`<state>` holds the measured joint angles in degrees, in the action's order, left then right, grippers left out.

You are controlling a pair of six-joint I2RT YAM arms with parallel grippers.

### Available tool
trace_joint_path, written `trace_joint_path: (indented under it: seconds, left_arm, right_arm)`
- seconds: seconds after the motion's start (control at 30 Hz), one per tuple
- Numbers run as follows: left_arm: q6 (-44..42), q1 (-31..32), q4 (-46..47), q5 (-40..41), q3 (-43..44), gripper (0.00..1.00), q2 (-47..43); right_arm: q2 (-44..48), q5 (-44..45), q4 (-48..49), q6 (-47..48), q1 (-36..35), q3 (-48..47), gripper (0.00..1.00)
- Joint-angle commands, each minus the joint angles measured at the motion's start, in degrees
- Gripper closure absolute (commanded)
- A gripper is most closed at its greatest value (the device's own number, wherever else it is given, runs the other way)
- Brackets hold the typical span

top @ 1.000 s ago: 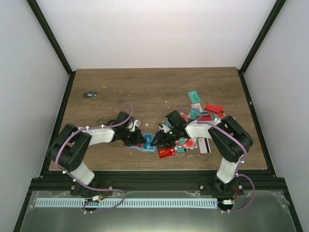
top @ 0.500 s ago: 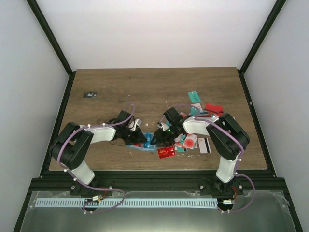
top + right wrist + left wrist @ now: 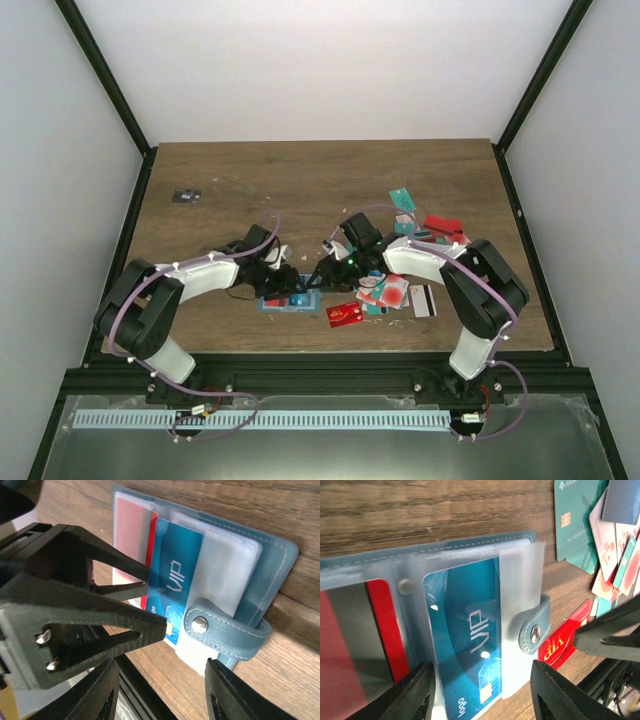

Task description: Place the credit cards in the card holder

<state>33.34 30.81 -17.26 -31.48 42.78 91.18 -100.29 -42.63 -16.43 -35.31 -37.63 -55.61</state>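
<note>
The flat teal-blue folding card holder lies open on the wooden bench between the spread, empty left hand and right hand, and its glossy blue plastic VIP credit card looks only partly sleeved, so the next move should be pushing it fully home.

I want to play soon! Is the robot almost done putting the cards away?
Not nearly. Done: a red card and a blue VIP card sit in the card holder's clear sleeves. In hand: the left pincer and right pincer hover open over it, gripping nothing. Left: many loose cards lie on the table.
</note>
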Motion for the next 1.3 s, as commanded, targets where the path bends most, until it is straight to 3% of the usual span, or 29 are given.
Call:
trace_joint_path:
  seconds: [0.0, 0.13, 0.33, 0.43, 0.57, 0.7, 1.27]
  left_arm:
    - [-2.31, 0.19, -8.23, 4.32, 2.28, 0.44, -1.77]
    - [-2.55, 0.13, -10.84, 5.35, 3.57, 0.39, -3.9]
    - [-3.29, 0.13, -14.99, 7.61, 6.73, 0.4, -6.29]
    - [-4.61, 0.12, -16.45, 9.03, 7.84, 0.52, -6.62]
    - [-6.07, 0.13, -16.67, 10.09, 7.8, 0.8, -5.27]
    - [-6.86, 0.13, -15.88, 9.71, 7.99, 0.93, -3.27]
    - [-9.27, 0.12, -14.51, 9.86, 7.83, 0.96, 1.82]
  right_arm:
    - [3.4, -1.33, 0.29, 0.7, 0.1, -0.02, 0.51]
    - [5.01, -2.68, 1.5, -0.74, 0.09, 1.37, 0.5]
    - [6.61, -5.23, 5.79, -4.61, -0.53, 3.95, 0.5]
    - [6.33, -5.19, 8.0, -7.45, -0.78, 4.88, 0.51]
    - [4.32, -3.05, 8.09, -9.05, -0.78, 3.28, 0.51]
    - [2.05, -0.82, 6.8, -9.38, -0.78, 1.03, 0.51]
    - [-5.59, 0.14, 5.02, -8.37, -0.78, -3.89, 0.52]
